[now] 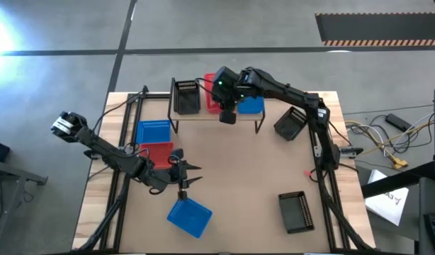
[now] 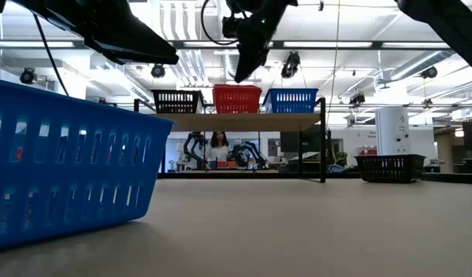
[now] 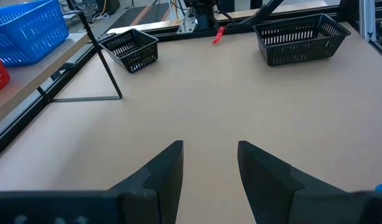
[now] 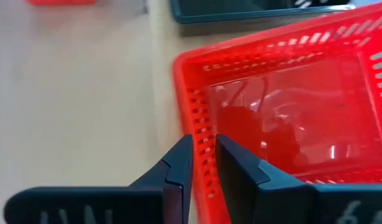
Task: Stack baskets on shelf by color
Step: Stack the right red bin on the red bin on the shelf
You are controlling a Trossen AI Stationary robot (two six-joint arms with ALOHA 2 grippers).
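Red basket (image 4: 284,118) on the shelf (image 1: 216,117) sits with its wall between the right gripper's (image 4: 203,152) narrow jaws; lifting could snag it, toppling it off.

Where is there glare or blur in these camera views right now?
High view: a bright glare patch washes out the floor at the top left corner. Low view: the near blue basket looms large and soft, while the shelf behind stays sharp against bright ceiling lights. Right wrist view: the red basket is blurred, with glossy highlights on its floor. Left wrist view: evenly lit and clear.
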